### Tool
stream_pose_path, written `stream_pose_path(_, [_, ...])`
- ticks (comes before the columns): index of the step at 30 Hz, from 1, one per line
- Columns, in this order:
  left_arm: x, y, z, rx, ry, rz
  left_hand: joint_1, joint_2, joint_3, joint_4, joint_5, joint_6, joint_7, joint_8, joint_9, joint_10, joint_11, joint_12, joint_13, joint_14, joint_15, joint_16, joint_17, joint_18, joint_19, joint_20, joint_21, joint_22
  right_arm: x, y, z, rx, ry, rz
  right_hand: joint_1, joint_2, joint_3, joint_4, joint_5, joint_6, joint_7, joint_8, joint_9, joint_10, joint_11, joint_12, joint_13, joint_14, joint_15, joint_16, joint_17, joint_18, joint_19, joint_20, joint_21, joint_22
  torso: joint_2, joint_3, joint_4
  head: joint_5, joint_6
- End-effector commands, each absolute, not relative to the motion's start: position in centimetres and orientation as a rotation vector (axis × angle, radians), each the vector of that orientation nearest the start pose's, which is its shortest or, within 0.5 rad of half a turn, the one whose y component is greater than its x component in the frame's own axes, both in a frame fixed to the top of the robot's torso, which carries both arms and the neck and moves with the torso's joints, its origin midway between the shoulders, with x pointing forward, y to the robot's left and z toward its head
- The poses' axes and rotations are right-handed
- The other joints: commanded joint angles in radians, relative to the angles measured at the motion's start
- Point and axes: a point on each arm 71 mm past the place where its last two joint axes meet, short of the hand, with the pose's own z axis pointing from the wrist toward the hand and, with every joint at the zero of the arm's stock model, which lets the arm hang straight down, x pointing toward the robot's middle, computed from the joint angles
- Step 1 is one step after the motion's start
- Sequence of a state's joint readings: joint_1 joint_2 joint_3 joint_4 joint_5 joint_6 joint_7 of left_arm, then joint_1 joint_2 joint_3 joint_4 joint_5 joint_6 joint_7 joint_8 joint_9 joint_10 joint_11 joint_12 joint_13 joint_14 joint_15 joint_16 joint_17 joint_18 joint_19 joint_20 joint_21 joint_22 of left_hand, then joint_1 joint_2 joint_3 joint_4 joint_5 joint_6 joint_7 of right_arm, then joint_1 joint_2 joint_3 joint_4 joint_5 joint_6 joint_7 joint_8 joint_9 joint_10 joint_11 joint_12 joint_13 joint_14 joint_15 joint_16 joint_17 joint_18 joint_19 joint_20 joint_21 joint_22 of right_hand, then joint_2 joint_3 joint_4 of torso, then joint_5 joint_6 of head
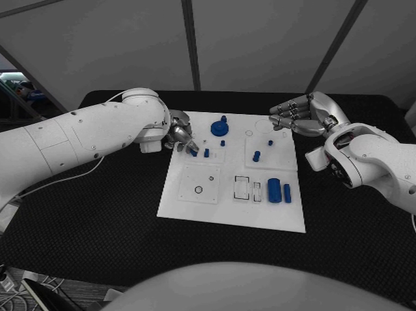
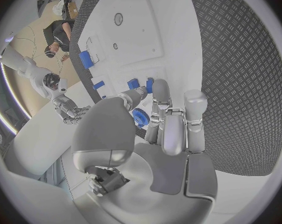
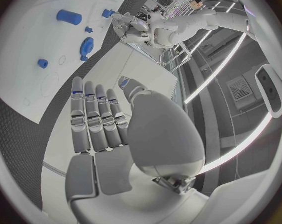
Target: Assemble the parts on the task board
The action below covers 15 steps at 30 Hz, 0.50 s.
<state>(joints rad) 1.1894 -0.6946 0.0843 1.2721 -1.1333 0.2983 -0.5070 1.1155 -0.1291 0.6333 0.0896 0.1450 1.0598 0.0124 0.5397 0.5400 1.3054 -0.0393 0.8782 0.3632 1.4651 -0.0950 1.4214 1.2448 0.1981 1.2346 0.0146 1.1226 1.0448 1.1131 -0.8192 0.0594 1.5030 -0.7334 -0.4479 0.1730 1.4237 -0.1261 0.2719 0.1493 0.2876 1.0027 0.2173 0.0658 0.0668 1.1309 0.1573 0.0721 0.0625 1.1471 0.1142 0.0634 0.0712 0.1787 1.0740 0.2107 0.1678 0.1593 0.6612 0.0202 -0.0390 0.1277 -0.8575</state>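
The white task board (image 1: 194, 207) lies in the middle of the table. My left hand (image 1: 179, 135) hovers over the board's far left part, fingertips down at two short blue pegs (image 1: 194, 153). In the left wrist view a peg (image 2: 148, 84) sits between the thumb and a finger (image 2: 160, 90); whether they pinch it I cannot tell. A blue gear (image 1: 219, 127) stands just beyond. My right hand (image 1: 297, 116) hangs at the board's far right corner, holding nothing, its fingers (image 3: 94, 117) side by side. A blue cylinder (image 1: 275, 190) and a thinner one (image 1: 286, 192) lie at the board's right.
Another blue peg (image 1: 256, 155) and one small blue stud (image 1: 269, 142) stand on the board's right half. Empty recesses (image 1: 199, 190) mark its near half. Black table mat (image 1: 96, 214) surrounds the board, with free room at the front and on both sides.
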Motion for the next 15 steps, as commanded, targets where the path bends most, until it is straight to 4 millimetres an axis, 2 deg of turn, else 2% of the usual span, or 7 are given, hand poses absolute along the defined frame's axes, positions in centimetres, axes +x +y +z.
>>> stream_pose_path(1, [52.43, 21.04, -21.79, -0.168, 2.38, -0.364, -0.014, 0.002, 0.061, -0.063, -0.008, 0.014, -0.003, 0.011, 0.003, 0.025, -0.018, 0.007, 0.002, 0.04, -0.01, 0.003, 0.001, -0.068, 0.008, 0.0, 0.008, 0.004, 48.92, -19.99, -18.11, 0.522, 1.533, 1.166, -0.008, 0.003, 0.0, -0.004, 0.007, -0.008, 0.0, -0.002, 0.0, -0.007, -0.001, -0.003, -0.001, -0.004, -0.001, 0.0, -0.001, 0.003, 0.003, 0.001, -0.005, -0.001, 0.0, -0.0001, 0.0003, -0.001, -0.001])
stream_pose_path(15, [52.5, 21.22, -21.88, -0.174, 2.38, -0.356, -0.068, -0.008, -0.012, -0.041, -0.014, 0.034, -0.016, 0.03, 0.015, 0.035, -0.028, 0.011, 0.015, 0.041, -0.018, 0.004, 0.003, -0.072, 0.022, -0.009, 0.021, 0.025, 48.9, -20.05, -18.09, 0.522, 1.533, 1.164, -0.008, 0.004, 0.002, -0.007, 0.009, -0.01, 0.0, -0.002, 0.0, -0.008, -0.001, -0.002, -0.001, -0.004, -0.001, 0.0, -0.005, 0.003, 0.005, 0.002, -0.009, -0.006, 0.0, -0.0003, 0.0004, -0.003, -0.004])
